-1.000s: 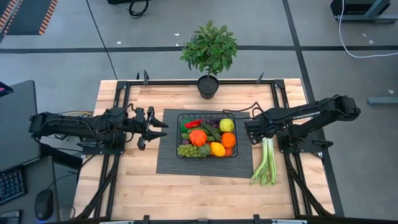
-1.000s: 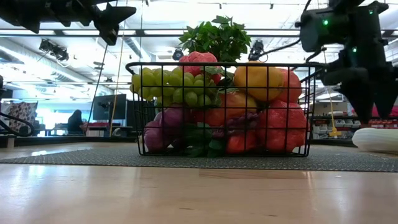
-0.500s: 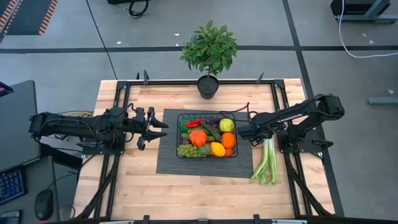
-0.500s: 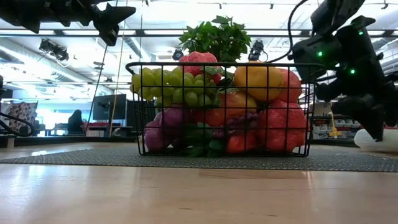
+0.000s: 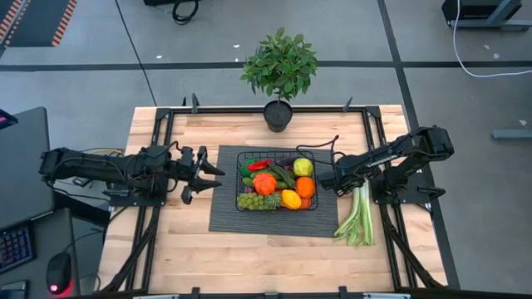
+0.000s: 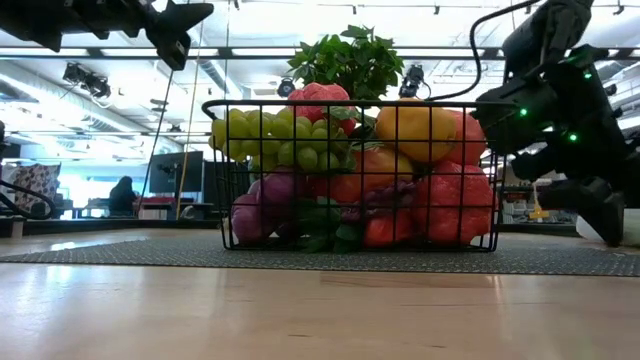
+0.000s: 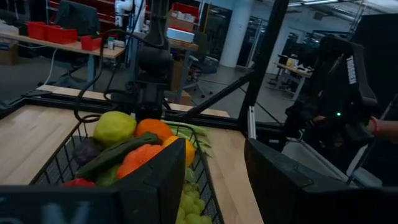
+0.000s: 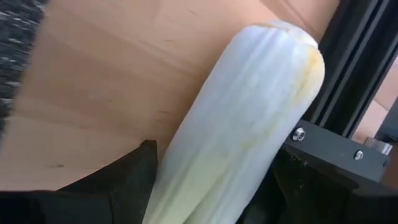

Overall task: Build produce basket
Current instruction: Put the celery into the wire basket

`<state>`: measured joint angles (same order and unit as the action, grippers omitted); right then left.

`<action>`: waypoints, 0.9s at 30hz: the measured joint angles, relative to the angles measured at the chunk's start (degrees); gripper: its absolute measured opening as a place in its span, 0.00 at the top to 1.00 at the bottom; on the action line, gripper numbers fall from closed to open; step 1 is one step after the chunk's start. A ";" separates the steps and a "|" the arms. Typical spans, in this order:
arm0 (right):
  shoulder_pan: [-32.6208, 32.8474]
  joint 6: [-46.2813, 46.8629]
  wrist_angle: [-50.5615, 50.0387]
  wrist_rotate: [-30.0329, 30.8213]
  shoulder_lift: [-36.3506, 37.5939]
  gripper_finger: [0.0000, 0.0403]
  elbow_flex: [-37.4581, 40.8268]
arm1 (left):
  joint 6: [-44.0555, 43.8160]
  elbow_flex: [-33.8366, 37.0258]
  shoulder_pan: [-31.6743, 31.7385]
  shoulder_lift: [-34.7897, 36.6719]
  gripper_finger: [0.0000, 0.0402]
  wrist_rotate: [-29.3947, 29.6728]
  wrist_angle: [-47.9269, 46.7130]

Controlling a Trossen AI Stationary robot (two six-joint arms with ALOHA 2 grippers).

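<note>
Black wire basket heaped with colourful produce; pale leek outside.

basket on mat, mid-table | leek right of mat | plant behind basket

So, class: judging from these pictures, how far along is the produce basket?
Mostly done: the basket already holds grapes, oranges, peppers and more. In hand: the right gripper, open, straddles the white end of the leek lying on the table. Left: gripping it and adding it. The left gripper waits beside the mat.
</note>
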<state>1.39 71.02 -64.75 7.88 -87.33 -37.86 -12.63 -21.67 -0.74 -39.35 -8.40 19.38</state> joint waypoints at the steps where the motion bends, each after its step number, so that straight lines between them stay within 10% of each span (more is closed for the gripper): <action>1: 0.11 0.53 0.06 0.00 0.00 0.22 0.28 | 0.20 0.00 -0.20 -0.02 0.57 0.02 0.04; 27: 5.61 0.48 -0.99 -0.60 -0.06 0.45 -1.32 | 0.14 0.00 -0.46 0.00 0.57 0.16 0.93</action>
<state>7.00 71.50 -65.74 7.28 -87.39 -39.17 -12.49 -21.67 -1.20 -39.35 -8.24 20.31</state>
